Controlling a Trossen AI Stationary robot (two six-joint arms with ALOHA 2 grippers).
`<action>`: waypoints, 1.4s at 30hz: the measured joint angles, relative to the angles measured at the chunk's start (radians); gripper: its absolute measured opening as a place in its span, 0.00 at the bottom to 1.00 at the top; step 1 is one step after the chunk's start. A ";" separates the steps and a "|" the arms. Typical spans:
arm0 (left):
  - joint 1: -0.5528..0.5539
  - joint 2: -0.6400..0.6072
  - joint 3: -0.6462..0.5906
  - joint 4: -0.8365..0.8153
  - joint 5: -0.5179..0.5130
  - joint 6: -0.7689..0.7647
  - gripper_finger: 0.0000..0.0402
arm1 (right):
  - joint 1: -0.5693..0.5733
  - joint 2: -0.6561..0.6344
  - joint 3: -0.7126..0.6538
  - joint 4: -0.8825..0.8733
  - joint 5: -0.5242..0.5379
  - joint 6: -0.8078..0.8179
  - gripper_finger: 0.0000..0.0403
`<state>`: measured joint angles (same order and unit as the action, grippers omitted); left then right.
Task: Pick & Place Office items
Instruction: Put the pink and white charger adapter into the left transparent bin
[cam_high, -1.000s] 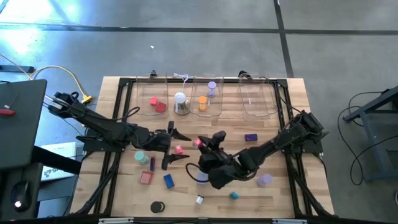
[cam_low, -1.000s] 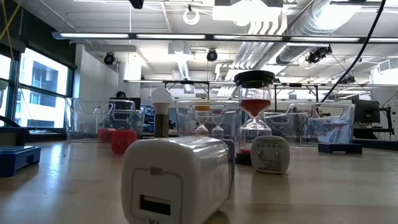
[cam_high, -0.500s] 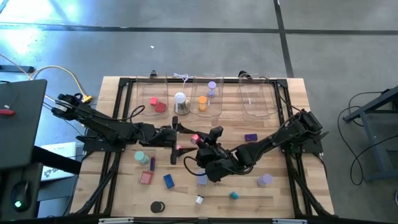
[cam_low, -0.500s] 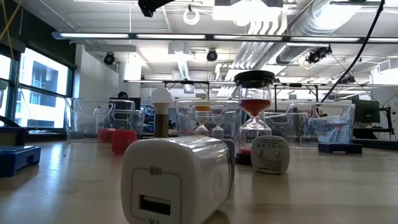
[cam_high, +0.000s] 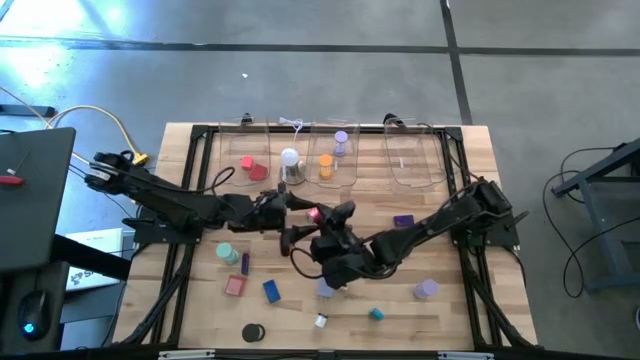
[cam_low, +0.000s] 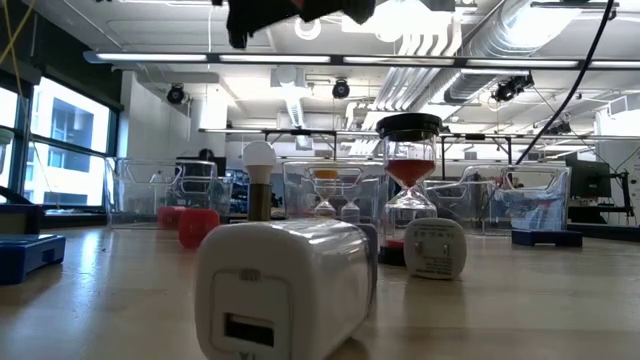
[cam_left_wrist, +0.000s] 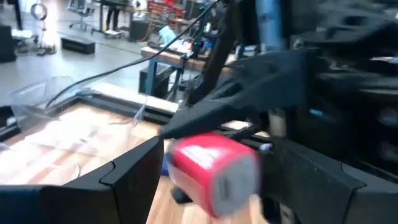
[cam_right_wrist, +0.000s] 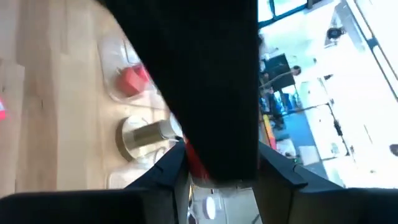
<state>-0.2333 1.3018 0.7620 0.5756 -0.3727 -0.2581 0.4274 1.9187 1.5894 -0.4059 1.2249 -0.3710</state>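
**While one claw is holding, the other is coming round the same block**

Because the red block (cam_high: 313, 213) is hanging in the air over the middle of the table (cam_high: 450, 320) rather than lying on it, I am treating this as a pass between my two arms. My right gripper (cam_high: 328, 218) is pinching the block. From that wrist, only a sliver of red is showing between my own dark fingers, and my other arm is blocking most of what lies ahead.

My left gripper (cam_high: 298, 215) is reaching in from the opposite side with its fingers standing wide, one on each side of the block (cam_left_wrist: 214, 171). I cannot tell whether its pads are already pressing on the block or only flanking it. I am therefore counting the right claw as the one carrying the weight.

My right claw is showing only at the very top of the table-level camera's picture, so I judge both claws to be working well above the wood. That height is giving the two sets of fingers room to cross without knocking anything below.

The clear bins (cam_high: 330, 160) are standing along the far edge. One is already holding red pieces (cam_high: 252, 168), just beside the white dome on its silvery base (cam_high: 290, 165). I am guessing the block is bound that way and that my left arm has the easier reach.

Other pieces are lying loose on the near half: a teal cylinder (cam_high: 226, 252), a blue block (cam_high: 271, 291), a purple block (cam_high: 403, 220) and a black disc (cam_high: 253, 331).

The risk, as I judge it, is my right claw letting go before the left has a firm hold.
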 joint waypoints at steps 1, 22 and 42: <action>0.005 0.007 0.000 -0.001 -0.005 0.000 0.74 | 0.000 0.006 0.000 0.007 -0.003 -0.013 0.30; 0.022 0.056 0.003 0.032 -0.001 -0.003 0.61 | 0.008 0.018 -0.001 0.020 0.060 -0.013 0.30; -0.041 0.044 0.000 -0.023 -0.133 0.074 0.32 | 0.048 0.015 0.001 -0.035 0.057 0.082 0.58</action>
<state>-0.2740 1.3457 0.7616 0.5530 -0.5059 -0.1836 0.4754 1.9339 1.5902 -0.4408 1.2821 -0.2893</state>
